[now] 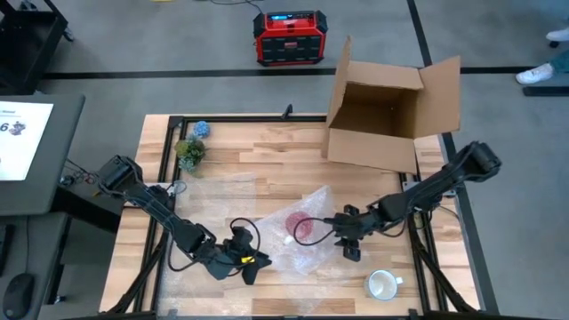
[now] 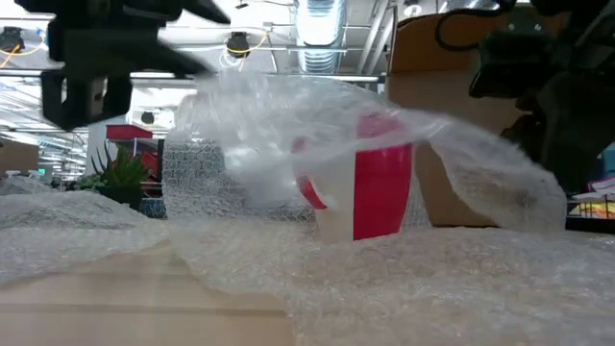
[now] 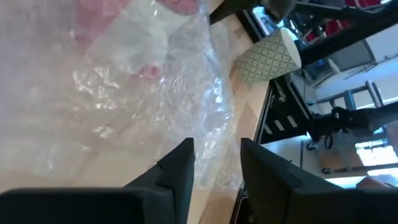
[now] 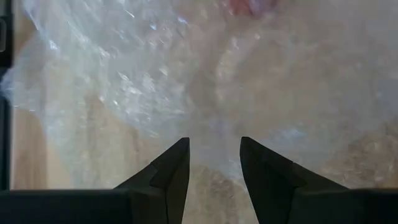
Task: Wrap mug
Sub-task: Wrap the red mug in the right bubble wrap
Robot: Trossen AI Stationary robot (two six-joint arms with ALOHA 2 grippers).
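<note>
Red mug (image 1: 307, 228) sat mid-surface under a loose fold of wrap (image 1: 298, 253). Left tool (image 1: 252, 264) hovered spread at the wrap's near edge, pinching nothing; right tool (image 1: 348, 240) just beside the mug, also spread & empty. Risk, as judged: w/ neither tool gripping, the fold could spring back or a nudge tip the mug. Wood surface (image 1: 249, 160) also carried a box (image 1: 382, 111), plant (image 1: 190, 151) & white mug (image 1: 382, 284); red case (image 1: 286, 37) on grey floor beyond.

bubble wrap (image 2: 461, 173) veils the red mug (image 2: 370, 183), blurring its rim; the cardboard box (image 2: 432, 58) behind is only partly hidden.
</note>
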